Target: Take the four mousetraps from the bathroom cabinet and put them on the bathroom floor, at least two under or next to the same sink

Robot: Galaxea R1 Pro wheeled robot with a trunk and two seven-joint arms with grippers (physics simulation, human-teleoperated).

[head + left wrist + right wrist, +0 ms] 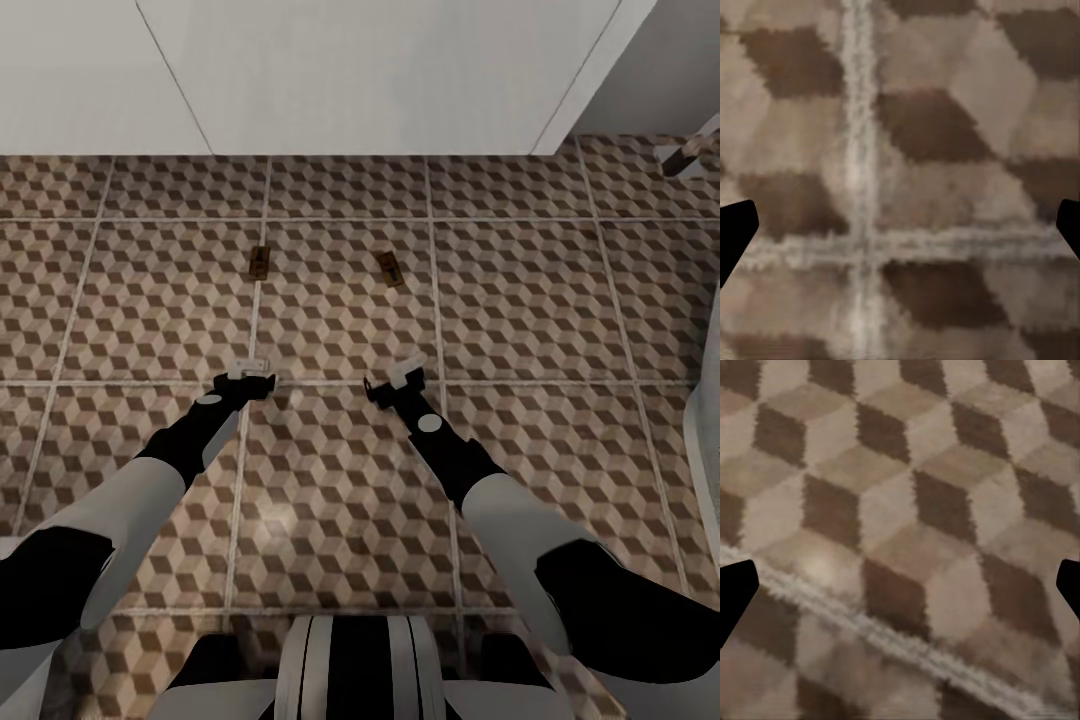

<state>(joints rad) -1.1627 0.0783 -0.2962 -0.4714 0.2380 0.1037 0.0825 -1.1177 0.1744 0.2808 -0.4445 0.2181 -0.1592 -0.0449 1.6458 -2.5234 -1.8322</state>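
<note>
- Two mousetraps are lying flat on the bathroom floor (pixel 340 330): one (pixel 259 262) ahead of the left end effector (pixel 250 378), the other (pixel 389 268) ahead of the right end effector (pixel 395 380), both just short of the white unit (pixel 350 75).
- Both end effectors are hovering spread wide over tile, holding nothing.
- The traps are looking light, stiff and thin; pinching across the long edges seems best.
- Open floor is lying all around; a white edge (pixel 705 440) is crowding the right.

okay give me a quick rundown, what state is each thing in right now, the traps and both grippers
Left mousetrap: flat on the floor tiles, on a grout line.
Right mousetrap: flat on the tiles, angled, apart from the other.
Left gripper: open, empty, over the floor.
Right gripper: open, empty, over the floor.
</note>
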